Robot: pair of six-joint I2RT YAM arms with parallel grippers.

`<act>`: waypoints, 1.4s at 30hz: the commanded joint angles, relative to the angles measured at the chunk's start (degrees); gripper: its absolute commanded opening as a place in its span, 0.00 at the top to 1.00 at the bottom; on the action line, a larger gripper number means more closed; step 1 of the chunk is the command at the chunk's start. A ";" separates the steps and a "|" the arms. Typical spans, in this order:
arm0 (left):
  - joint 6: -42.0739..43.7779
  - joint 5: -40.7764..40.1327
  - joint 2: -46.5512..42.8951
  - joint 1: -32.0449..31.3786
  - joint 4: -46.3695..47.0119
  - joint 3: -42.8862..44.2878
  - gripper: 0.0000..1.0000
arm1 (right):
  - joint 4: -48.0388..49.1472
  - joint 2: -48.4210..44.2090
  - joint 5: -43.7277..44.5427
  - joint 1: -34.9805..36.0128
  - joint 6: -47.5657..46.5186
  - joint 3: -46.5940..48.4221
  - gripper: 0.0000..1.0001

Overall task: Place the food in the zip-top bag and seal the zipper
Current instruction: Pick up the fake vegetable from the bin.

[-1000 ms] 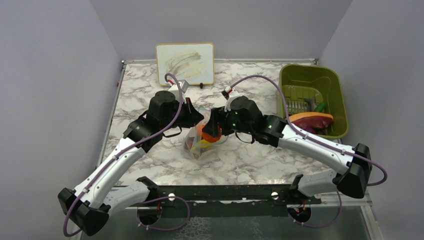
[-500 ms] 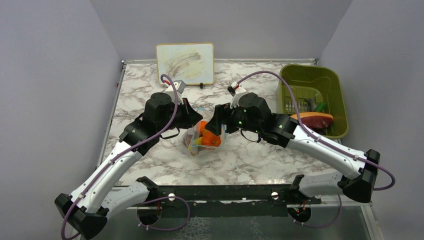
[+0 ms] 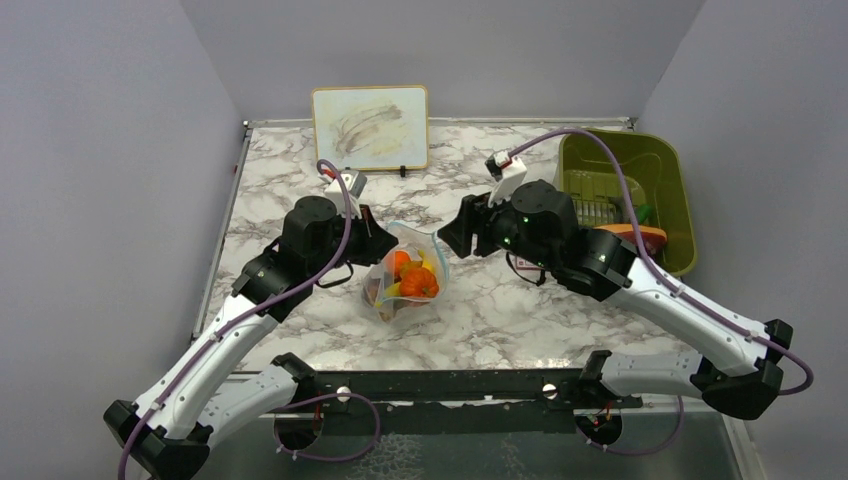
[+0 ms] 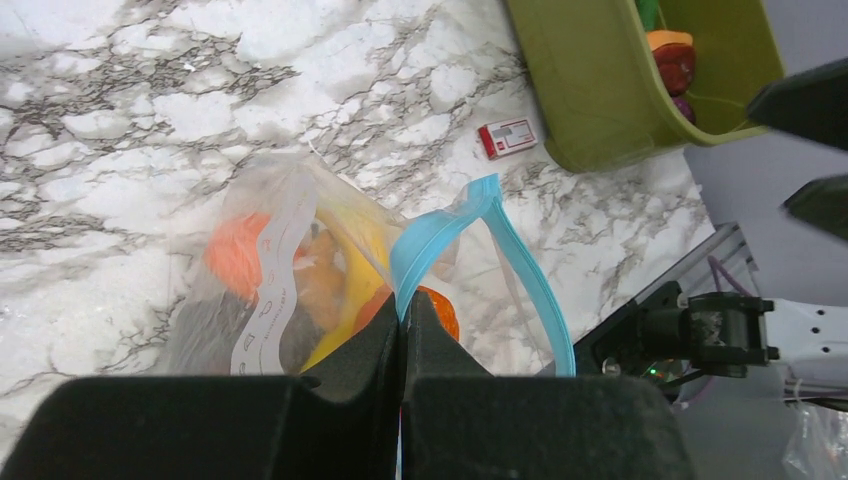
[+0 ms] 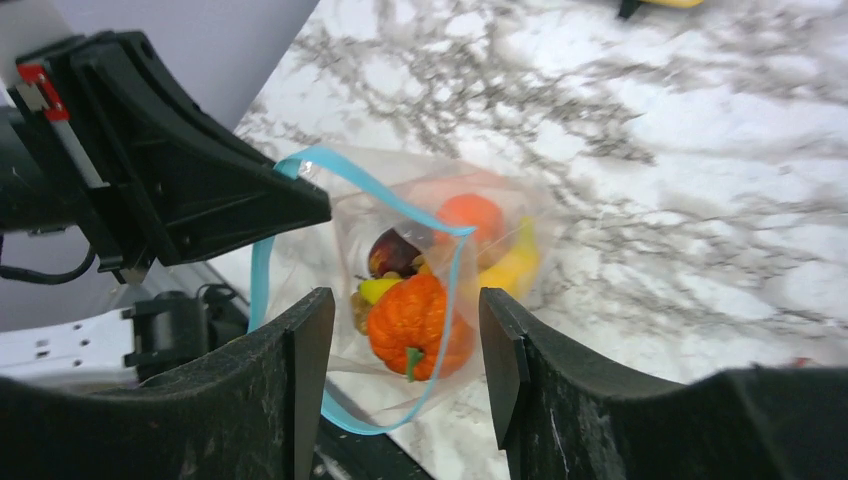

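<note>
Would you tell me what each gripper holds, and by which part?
The left gripper pinches the zip-top bag by its blue zipper; the right gripper is open, holding nothing.

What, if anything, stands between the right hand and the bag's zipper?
Nothing visible does. The open right hand faces the zipper across an open gap, while the left hand pinches the strip at its other end.

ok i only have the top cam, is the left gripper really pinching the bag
Observer: Yes. The left wrist view shows the left gripper shut on the zipper at one end of the mouth.
Operator: and the right one
Observer: The right gripper is open, holding nothing, the zip-top bag seen between its fingers.
Operator: sealed?
Observer: No. In the right wrist view the zipper gapes in a loop, an orange piece visible inside.
</note>
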 commanded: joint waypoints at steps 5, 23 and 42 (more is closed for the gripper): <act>8.84 -0.13 -0.64 -0.17 3.23 -2.03 1.00 | -4.72 3.70 13.35 -2.34 -7.98 7.70 0.46; 11.51 -3.87 3.38 -0.17 7.93 -8.44 1.00 | -4.46 7.21 0.48 -40.57 -15.05 2.77 0.45; -0.64 -23.98 4.62 -0.17 15.25 -13.54 1.00 | -9.00 23.53 9.46 -59.70 -4.63 9.91 0.41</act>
